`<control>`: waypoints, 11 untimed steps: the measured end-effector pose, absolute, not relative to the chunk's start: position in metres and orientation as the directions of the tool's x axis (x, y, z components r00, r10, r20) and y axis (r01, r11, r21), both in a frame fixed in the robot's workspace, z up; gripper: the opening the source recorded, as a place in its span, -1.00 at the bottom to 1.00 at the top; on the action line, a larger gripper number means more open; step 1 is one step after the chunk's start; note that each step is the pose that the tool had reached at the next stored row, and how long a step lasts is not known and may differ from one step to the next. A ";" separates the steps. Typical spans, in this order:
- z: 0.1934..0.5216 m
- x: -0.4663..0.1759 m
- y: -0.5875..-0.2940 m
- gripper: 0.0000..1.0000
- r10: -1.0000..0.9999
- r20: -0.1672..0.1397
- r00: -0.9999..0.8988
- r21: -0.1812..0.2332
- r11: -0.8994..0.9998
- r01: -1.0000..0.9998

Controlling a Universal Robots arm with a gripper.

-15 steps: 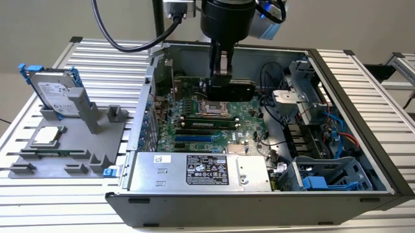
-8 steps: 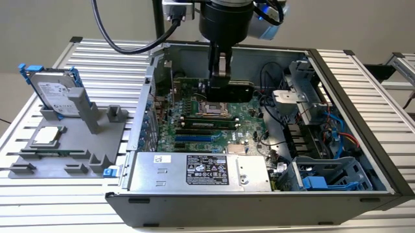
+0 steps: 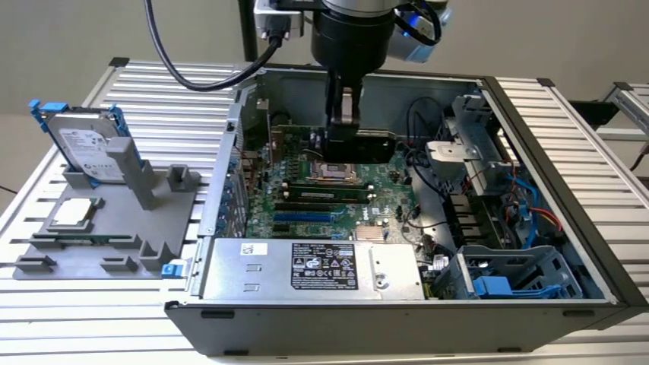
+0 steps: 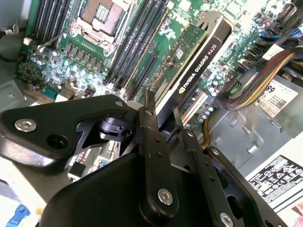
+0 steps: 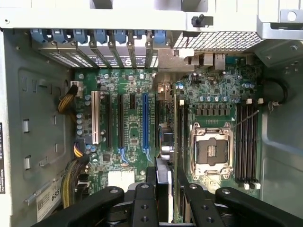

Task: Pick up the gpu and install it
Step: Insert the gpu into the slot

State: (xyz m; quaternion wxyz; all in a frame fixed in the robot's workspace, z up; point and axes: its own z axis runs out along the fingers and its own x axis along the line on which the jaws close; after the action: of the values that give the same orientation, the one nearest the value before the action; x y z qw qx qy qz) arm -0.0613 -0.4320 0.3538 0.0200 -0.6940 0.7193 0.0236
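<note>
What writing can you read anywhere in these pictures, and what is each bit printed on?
gpu, held in the gripper: white brand and model lettering runs along its black shroud; brand print is not quoted here.
power supply: black label with fine print and symbols, too small to read.
hard drive: white label on its silver face, too small to read.

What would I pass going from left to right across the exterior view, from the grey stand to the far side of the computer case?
Hard drive upright in the grey stand → green motherboard, with the gripper holding the gpu above it → tangled cables → grey drive cage.
</note>
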 end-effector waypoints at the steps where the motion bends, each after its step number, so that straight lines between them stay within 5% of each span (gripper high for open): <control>1: 0.353 -0.061 -0.432 -1.00 -0.997 -0.061 -0.036 0.006 0.036 -0.999; 11: 0.350 -0.061 -0.432 -1.00 -0.997 -0.061 -0.036 0.006 0.036 -0.999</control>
State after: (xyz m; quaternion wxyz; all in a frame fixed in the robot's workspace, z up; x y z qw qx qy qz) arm -0.0614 -0.4320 0.3497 0.0199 -0.6940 0.7193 0.0235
